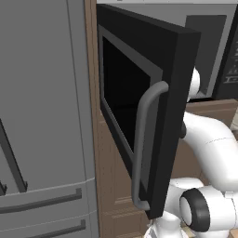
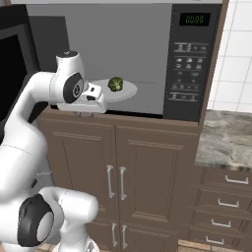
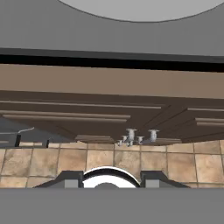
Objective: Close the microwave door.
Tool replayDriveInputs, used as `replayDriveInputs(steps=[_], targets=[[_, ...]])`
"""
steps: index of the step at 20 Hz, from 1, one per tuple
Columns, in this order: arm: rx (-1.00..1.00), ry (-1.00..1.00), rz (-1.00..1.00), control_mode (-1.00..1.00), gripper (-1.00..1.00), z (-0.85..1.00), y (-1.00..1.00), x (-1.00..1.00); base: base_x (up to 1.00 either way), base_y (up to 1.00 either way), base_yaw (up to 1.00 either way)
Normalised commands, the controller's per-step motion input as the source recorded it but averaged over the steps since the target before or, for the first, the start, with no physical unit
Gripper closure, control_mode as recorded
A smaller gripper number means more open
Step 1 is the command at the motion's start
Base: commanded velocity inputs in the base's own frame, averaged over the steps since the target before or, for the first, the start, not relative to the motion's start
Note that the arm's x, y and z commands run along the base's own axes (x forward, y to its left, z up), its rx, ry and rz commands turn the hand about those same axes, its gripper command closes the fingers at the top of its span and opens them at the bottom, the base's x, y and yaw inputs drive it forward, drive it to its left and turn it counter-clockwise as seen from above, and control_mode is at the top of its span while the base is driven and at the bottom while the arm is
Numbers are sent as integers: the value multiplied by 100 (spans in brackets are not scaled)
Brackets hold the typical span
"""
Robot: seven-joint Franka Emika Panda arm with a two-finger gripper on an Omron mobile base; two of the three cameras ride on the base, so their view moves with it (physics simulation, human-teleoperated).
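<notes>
Looming across the middle of the left base view, the microwave door (image 1: 139, 97) is standing wide open; rigid and hinged, it's probably swinging easily if pushed near its handle (image 1: 145, 139). Gripper (image 2: 83, 114) is pointing downward before the cavity, its grip open and empty.

Grey fridge (image 1: 44, 116) on the left, brown cabinet doors (image 2: 118, 177) down below. Marble counter (image 2: 226, 138) and drawers (image 2: 226, 197) sit off right, tan floor tiles (image 3: 131, 159) underneath.
</notes>
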Motion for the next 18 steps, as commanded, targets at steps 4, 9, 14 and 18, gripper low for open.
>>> replayDriveInputs(steps=[4, 9, 14, 18], targets=[[0, 0, 0, -100, -100, 0, 0, -2, 0, 0, 0], [8, -34, -4, -100, -100, 36, -9, -88, 0, 0, 0], [6, -45, -2, -100, -100, 91, -11, -100, 0, 0, 0], [0, -33, -18, -100, -100, 99, -10, -100, 0, 0, 0]])
